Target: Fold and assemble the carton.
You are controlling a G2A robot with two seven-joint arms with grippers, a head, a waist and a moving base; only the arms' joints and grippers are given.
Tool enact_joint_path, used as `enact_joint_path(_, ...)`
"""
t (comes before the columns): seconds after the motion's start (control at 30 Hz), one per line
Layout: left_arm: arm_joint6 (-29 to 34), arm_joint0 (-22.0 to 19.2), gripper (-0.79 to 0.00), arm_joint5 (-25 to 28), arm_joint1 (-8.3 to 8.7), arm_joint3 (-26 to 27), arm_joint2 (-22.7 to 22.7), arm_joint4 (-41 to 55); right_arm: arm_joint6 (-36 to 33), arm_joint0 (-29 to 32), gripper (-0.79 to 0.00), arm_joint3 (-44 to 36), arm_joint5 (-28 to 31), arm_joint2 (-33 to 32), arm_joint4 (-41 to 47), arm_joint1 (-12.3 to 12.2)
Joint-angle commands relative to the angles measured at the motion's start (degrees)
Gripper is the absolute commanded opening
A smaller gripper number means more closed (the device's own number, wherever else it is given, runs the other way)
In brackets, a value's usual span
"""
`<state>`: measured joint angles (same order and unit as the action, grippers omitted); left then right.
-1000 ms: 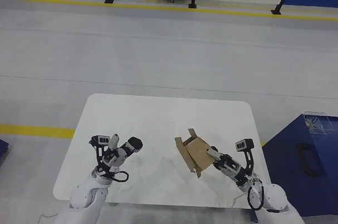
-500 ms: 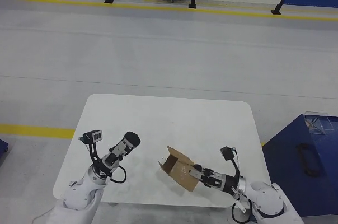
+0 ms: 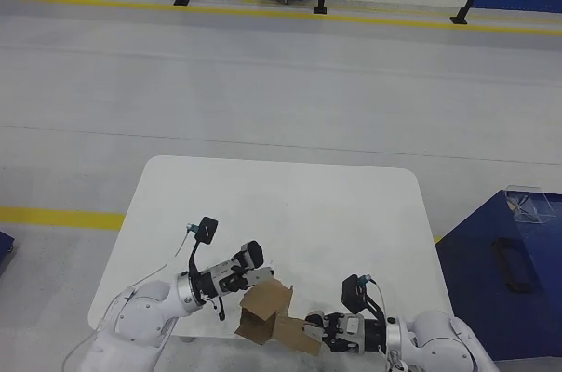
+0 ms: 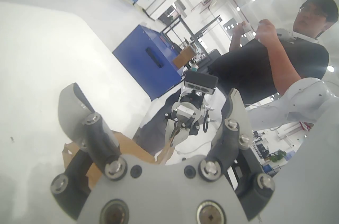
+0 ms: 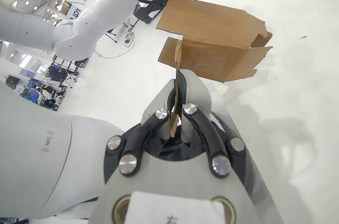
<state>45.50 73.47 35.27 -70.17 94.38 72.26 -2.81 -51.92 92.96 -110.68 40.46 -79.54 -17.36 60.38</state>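
A brown carton point(image 3: 270, 312), partly opened with loose flaps, sits near the table's front edge. My right gripper point(image 3: 311, 327) is shut on one of its flaps, and the right wrist view shows the cardboard edge pinched between the fingers point(image 5: 179, 76), with the carton body point(image 5: 212, 37) just beyond. My left gripper point(image 3: 254, 254) stands open right beside the carton's far-left side. In the left wrist view its two fingers are spread wide point(image 4: 151, 90), with nothing between them, and the carton point(image 4: 127, 148) lies just below them.
The white table point(image 3: 262, 195) is bare behind the carton. Its front edge runs close under the carton and both arms. A blue cabinet point(image 3: 514, 270) stands off the table's right side.
The right gripper has carried the carton left and toward the table's front edge. The left arm has swung right, ending next to the carton.
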Motion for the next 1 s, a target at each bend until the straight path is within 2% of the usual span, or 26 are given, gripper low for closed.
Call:
enact_joint_path(0.0, 2.4, -1.0, 0.0, -1.4, 0.08, -1.1, -1.2, -0.3, -0.6, 0.2, -0.785, -0.4, 0.2, -0.2, 0.2, -0.2)
enact_joint_path(0.3, 14.0, -6.4, 0.0, -10.1, 0.38, -8.9, -6.0, 1.1, -0.5, 0.3, -0.785, -1.3, -0.2, -0.2, -0.1, -1.0)
enact_joint_path(0.47, 16.2, -8.9, 0.0, -9.8, 0.31, -11.6, -7.7, 2.6, -0.6, 0.2, -0.785, -1.3, -0.3, 0.0, 0.1, -1.3)
enact_joint_path(0.67, 9.0, -8.3, 0.0, -5.7, 0.22, -10.3, -6.4, 7.7, -0.4, -0.1, -0.785, -1.2, -0.7, 0.8, 0.4, -1.7)
enact_joint_path(0.73, 10.6, -7.8, 0.0, -5.0, 0.27, -9.5, -6.8, 10.8, -0.2, -0.4, -0.785, -1.0, -0.9, 1.2, 0.4, -1.8)
enact_joint_path(0.8, 14.1, -7.9, 0.0, -6.6, 0.4, -9.4, -7.5, 13.6, -0.1, -0.6, -0.785, -0.9, -1.1, 1.7, 0.5, -1.9)
enact_joint_path(0.97, 18.0, -9.5, 0.0, -10.2, 0.68, -11.9, -9.8, 8.5, -0.1, -1.0, -0.785, -1.2, -1.3, 2.4, 0.6, -2.1)
